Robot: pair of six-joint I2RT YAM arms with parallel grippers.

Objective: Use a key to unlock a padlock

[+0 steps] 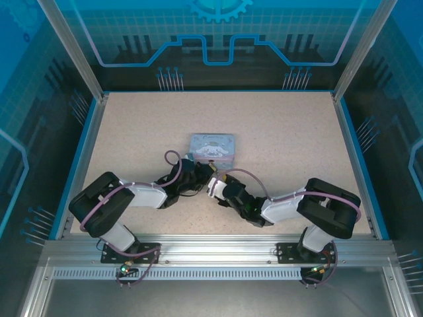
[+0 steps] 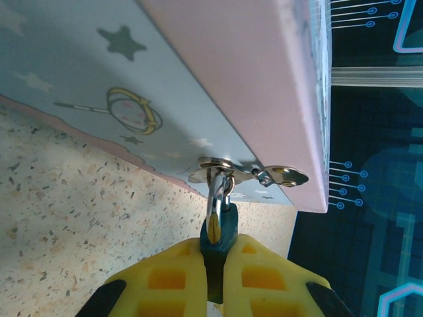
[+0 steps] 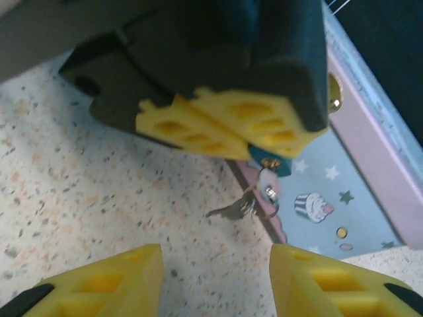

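At the hasp (image 2: 221,166) of the tin (image 2: 264,72), most of the padlock (image 2: 226,228) is buried between the yellow fingers (image 2: 165,277) of the left gripper (image 2: 215,251). Only a sliver of teal body and the shackle (image 2: 214,198) stick out. The tin itself runs off the top and left edges there. From the right wrist, the key (image 3: 231,211) dangling in front of the tin is a grey blur. I can't tell whether one or several hang there, or whether any sits in the keyhole. The right gripper (image 3: 215,277) is cropped at the bottom edge. From above, padlock and key beside the tin are too small to make out.
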